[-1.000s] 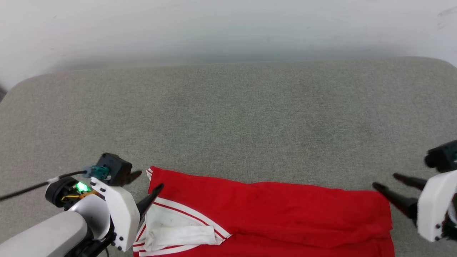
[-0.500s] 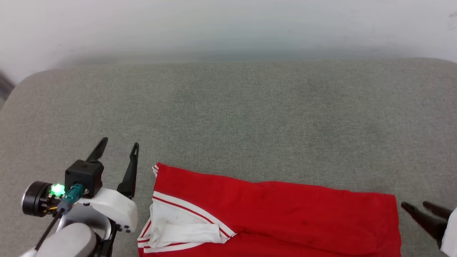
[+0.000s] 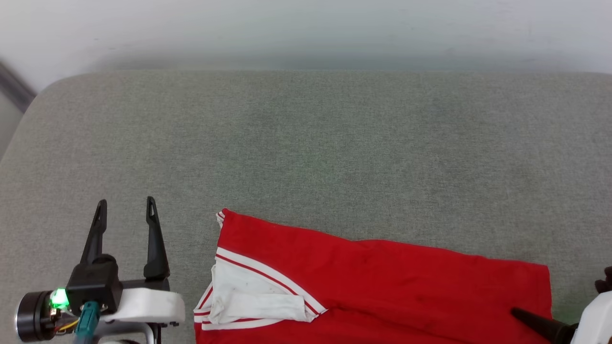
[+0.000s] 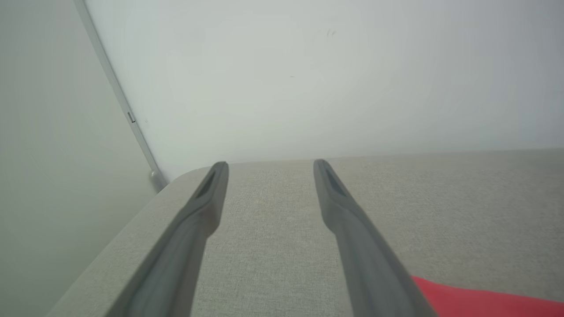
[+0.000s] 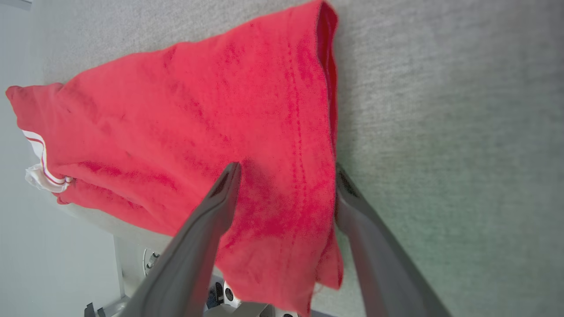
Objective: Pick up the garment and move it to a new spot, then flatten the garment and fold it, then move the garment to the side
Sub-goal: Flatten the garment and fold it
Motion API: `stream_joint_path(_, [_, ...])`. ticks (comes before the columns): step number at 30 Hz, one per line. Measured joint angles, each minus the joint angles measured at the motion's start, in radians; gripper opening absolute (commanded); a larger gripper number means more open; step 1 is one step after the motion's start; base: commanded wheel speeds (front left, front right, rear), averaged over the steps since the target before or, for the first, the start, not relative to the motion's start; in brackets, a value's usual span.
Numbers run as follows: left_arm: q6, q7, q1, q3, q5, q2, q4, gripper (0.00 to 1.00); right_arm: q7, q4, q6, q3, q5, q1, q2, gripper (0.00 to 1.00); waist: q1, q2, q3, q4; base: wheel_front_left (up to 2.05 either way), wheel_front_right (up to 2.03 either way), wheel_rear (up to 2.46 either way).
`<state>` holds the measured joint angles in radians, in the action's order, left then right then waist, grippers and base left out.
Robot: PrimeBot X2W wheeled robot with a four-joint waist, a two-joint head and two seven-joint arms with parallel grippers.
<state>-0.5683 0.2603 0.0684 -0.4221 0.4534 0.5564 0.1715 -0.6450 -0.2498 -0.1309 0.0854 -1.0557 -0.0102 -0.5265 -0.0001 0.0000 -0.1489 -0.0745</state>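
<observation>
The garment (image 3: 382, 286) lies flat with a plain red side up at the near edge of the grey cloth-covered desk (image 3: 306, 143), right of the middle. The bottom of the head view cuts off its near part, so its full outline cannot be made out there. In the right wrist view some of the cloth hangs over the desk's edge. At the garment's left end a white sleeve (image 3: 253, 296) with red-and-white striped trim is folded onto the red cloth, and its creases hide how it lies underneath. The left claw (image 3: 126, 201) is released, its two dark fingers spread and pointing away from the robot, beside the garment's left end and apart from it. Its wrist view shows bare grey desk between the fingers and only a sliver of red at the lower right. The right claw (image 5: 286, 168) is also released. One finger (image 5: 220, 198) lies over the red cloth and the other is at the hemmed right edge. Whether they touch the fabric cannot be told. In the head view this claw is mostly cut off at the lower right corner. Behind the desk stands a pale wall (image 3: 306, 28).
</observation>
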Motion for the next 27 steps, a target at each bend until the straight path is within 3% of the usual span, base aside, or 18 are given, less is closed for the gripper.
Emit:
stream_joint_path(6, [0.077, 0.000, -0.089, 0.141, -0.128, -0.124, 0.002, 1.00, -0.033, -0.013, 0.000, 0.031, -0.024, 0.002, 0.029, 1.00, 0.0000, 0.0000, -0.005, -0.020, 0.00, 0.00, 0.00])
stream_joint_path(12, [0.157, 0.000, -0.149, 0.223, -0.235, -0.233, -0.003, 1.00, -0.032, -0.030, 0.000, 0.053, -0.023, 0.013, 0.046, 1.00, 0.0000, 0.0000, -0.004, -0.032, 0.00, 0.00, 0.00])
stream_joint_path(13, [0.167, 0.000, -0.157, 0.231, -0.255, -0.246, -0.008, 1.00, -0.032, -0.035, 0.000, 0.055, -0.021, 0.016, 0.047, 0.87, 0.0000, 0.0000, -0.003, -0.033, 0.00, 0.00, 0.00])
stream_joint_path(14, [0.174, 0.000, -0.164, 0.241, -0.267, -0.263, -0.010, 1.00, -0.029, -0.037, 0.000, 0.059, -0.015, 0.020, 0.047, 0.27, 0.0000, 0.0000, -0.002, -0.034, 0.00, 0.00, 0.00])
stream_joint_path(15, [0.182, 0.000, -0.168, 0.251, -0.279, -0.281, -0.010, 1.00, -0.025, -0.038, 0.000, 0.062, -0.012, 0.024, 0.047, 0.00, 0.0000, 0.0000, 0.000, -0.035, 0.00, 0.00, 0.00])
stream_joint_path(23, [0.225, 0.000, -0.218, 0.305, -0.385, -0.338, -0.001, 1.00, -0.005, -0.046, -0.001, 0.057, -0.008, 0.035, 0.031, 0.00, 0.0001, 0.0000, 0.024, -0.029, 0.00, 0.00, 0.00])
stream_joint_path(27, [0.243, 0.001, -0.235, 0.307, -0.408, -0.354, 0.000, 1.00, 0.002, -0.053, 0.000, 0.019, -0.002, 0.059, -0.017, 0.00, 0.0001, 0.0000, 0.038, -0.024, 0.00, 0.00, 0.00])
